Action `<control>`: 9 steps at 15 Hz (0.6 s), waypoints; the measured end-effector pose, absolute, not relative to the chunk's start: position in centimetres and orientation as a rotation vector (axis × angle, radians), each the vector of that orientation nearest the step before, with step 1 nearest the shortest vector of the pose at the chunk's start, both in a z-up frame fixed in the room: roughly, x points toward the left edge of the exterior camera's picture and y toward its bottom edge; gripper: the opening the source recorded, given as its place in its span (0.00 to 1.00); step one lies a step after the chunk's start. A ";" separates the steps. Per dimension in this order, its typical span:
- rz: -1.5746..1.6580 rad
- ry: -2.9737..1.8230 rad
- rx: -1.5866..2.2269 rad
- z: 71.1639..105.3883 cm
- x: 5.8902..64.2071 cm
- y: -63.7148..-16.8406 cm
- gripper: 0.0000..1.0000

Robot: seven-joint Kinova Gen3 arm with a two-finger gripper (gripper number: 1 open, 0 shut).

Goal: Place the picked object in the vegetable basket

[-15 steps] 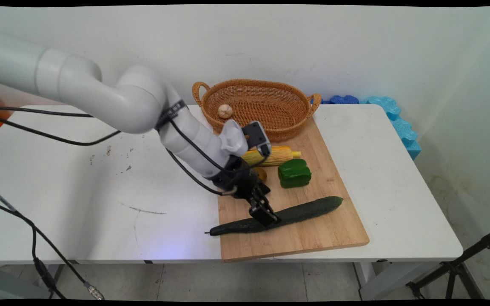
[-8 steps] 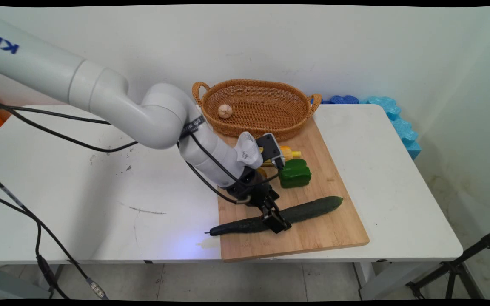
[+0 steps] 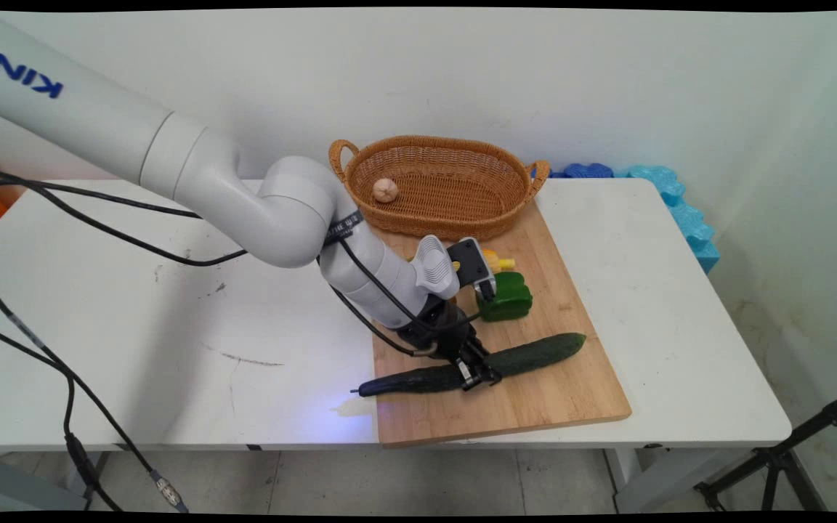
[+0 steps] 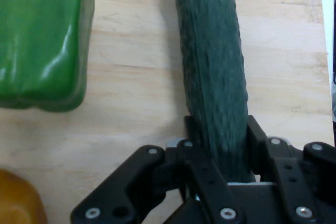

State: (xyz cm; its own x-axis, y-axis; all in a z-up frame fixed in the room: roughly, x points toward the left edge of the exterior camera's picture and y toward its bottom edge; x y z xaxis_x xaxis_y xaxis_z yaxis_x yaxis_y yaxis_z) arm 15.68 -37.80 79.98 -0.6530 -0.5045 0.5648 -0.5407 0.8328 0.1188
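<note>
The white table (image 3: 171, 327) fills most of the main view, and the arm (image 3: 193, 174) reaches across it from about ten o'clock, its black cables (image 3: 99, 225) hanging over the table's left half. A wooden cutting board (image 3: 556, 392) lies on the right half of the table, running from the middle down toward five o'clock. At the board's twelve o'clock end stands an oval wicker basket (image 3: 462, 196) with two handles; inside it, toward its nine o'clock side, sits one small pale round thing, perhaps a garlic bulb (image 3: 384, 189), and the rest of the basket floor shows bare weave. A long dark green cucumber (image 3: 535, 354) lies slantwise across the near part of the board, its stem end hanging off the board's edge at about eight o'clock. The gripper (image 3: 478, 375) is down on the cucumber's middle; in the hand view its two fingers (image 4: 195, 129) press against either side of the cucumber (image 4: 212, 66), clamped on it. At one o'clock from the gripper a green pepper (image 3: 507, 296) sits on the board, near the cucumber but apart from it. Just beyond the pepper, a yellow ear of corn (image 3: 495, 260) shows partly behind the wrist. In the hand view an orange-brown rounded thing (image 4: 18, 200) shows at the lower left corner, too little of it visible to name.
</note>
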 end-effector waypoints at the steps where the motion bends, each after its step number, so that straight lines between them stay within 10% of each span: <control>1: 0.082 -2.411 0.760 79.9 15.7 -37.7 0.00; 9: 0.118 -2.406 0.751 81.7 15.9 -38.1 0.00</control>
State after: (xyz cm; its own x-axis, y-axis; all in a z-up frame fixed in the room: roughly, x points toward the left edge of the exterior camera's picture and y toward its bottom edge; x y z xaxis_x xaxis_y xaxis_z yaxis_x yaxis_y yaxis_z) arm 15.92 -38.12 81.66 -0.6543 -0.4877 0.5780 -0.5420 0.8354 0.0914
